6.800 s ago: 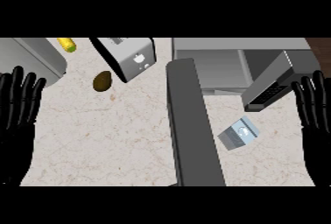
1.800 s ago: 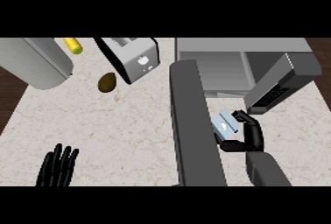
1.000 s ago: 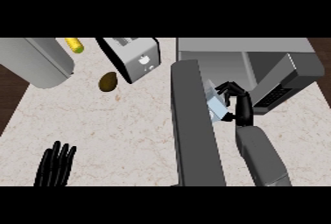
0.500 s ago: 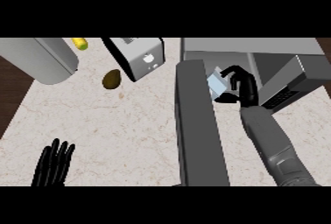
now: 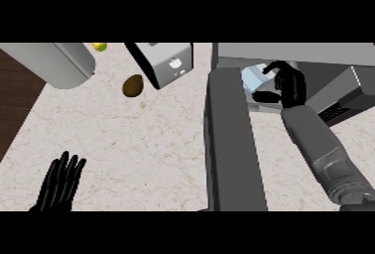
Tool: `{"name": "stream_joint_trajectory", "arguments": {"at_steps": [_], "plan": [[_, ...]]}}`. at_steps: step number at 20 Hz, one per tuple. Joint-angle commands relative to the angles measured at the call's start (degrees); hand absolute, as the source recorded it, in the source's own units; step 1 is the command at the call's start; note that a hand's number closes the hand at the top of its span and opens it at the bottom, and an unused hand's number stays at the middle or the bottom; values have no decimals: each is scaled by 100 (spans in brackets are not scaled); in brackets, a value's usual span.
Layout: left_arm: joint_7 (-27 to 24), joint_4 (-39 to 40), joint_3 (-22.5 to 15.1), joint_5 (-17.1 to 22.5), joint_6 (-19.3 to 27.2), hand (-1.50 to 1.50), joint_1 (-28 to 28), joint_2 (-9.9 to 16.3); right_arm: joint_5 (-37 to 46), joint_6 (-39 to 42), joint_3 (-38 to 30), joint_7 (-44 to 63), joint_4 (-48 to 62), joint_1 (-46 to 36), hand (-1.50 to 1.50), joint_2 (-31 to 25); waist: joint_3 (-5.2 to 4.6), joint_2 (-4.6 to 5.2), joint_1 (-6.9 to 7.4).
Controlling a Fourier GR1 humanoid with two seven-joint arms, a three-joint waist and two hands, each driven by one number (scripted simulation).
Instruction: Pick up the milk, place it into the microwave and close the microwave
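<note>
Milk held at the microwave's mouth; release and door closing are judged still to be done.

The milk [image 5: 255, 79] is gripped by the curled fingers of the right hand [image 5: 287, 85] just inside the microwave [image 5: 293, 52] opening, beside the open microwave door [image 5: 230, 149]. The left hand [image 5: 60, 182] is rested, fingers straight, well apart from the microwave.

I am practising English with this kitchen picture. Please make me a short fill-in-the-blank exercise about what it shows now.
1. The right robot hand is curled round the ____.
2. The microwave door stands ____.
3. The left robot hand is open, low at the view's ____ side.
4. The brown oval thing lies on the ____.

Missing words: milk; open; left; counter
</note>
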Motion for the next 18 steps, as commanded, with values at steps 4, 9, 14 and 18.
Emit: {"name": "stream_joint_trajectory", "arguments": {"at_steps": [4,9,14,18], "plan": [[59,338,-127,-544,313,-150,-268,-80,88,-872,-86,263,278,-283,150,-183,5,82,111],[157,209,-204,-560,274,-150,-336,-70,487,-1133,245,472,585,-389,-150,-280,7,110,231],[33,442,-55,-549,98,-150,-330,108,514,-679,268,517,679,-426,-150,-369,8,125,259],[186,332,-131,-583,174,-150,-527,14,504,-375,270,435,641,-551,-150,-75,17,124,260]]}}
